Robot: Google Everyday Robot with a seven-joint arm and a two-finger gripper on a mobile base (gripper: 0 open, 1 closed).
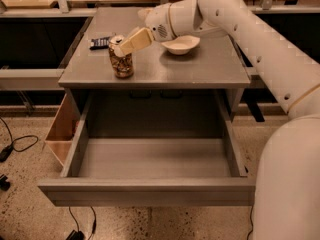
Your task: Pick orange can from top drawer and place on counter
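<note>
The orange can (121, 60) stands upright on the grey counter (200, 69), near its left front part, with its silver top showing. My gripper (129, 44) is at the can's upper right side, right against its top, reaching in from the right. The top drawer (145, 191) is pulled wide open below the counter and its floor is bare.
A white bowl (181, 44) sits on the counter behind my wrist. A small dark flat object (101, 42) lies at the counter's left back. A tan wooden side bin (62, 131) hangs on the cabinet's left. Cables lie on the floor at left.
</note>
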